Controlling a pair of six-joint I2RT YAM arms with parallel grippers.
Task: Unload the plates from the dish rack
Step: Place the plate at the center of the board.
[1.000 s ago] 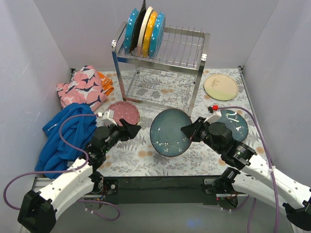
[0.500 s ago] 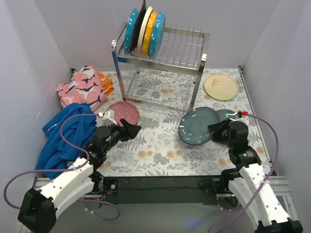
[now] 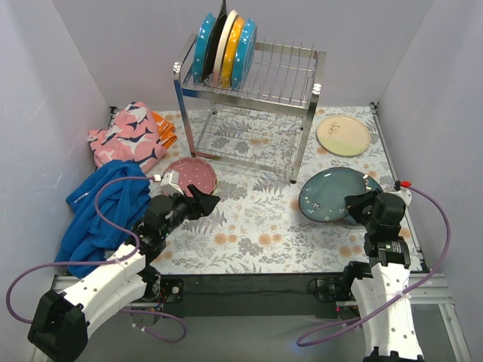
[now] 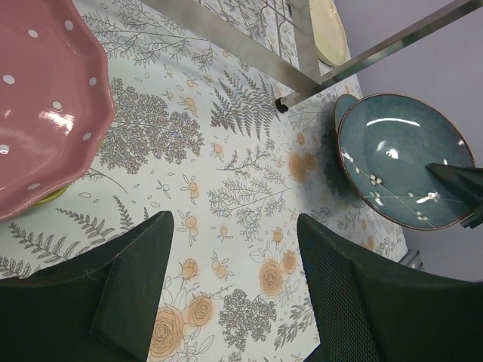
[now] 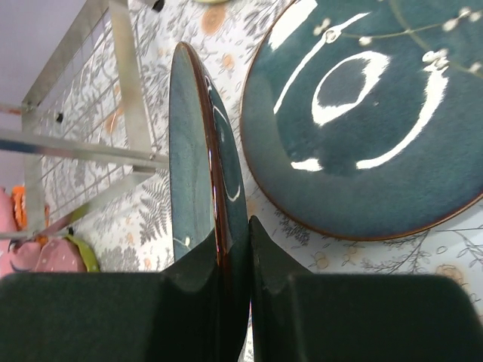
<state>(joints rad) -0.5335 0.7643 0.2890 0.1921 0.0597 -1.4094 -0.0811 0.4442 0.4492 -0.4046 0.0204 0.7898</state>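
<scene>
Tool on the right [image 5: 234, 240]: pinching blue-grey plate [image 3: 326, 194] by its rim; swung from mid-worktop [image 3: 249, 226] to over dark plate [image 5: 362, 113]. Ready to stack; leaves five plates [image 3: 223, 49] in dish rack [image 3: 287, 105].

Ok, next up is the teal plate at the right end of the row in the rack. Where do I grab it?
The teal plate stands on edge in the rack, so pinch its top rim from above. Its right face is open, while the orange plate crowds its left, so come in slightly from the right.
</scene>
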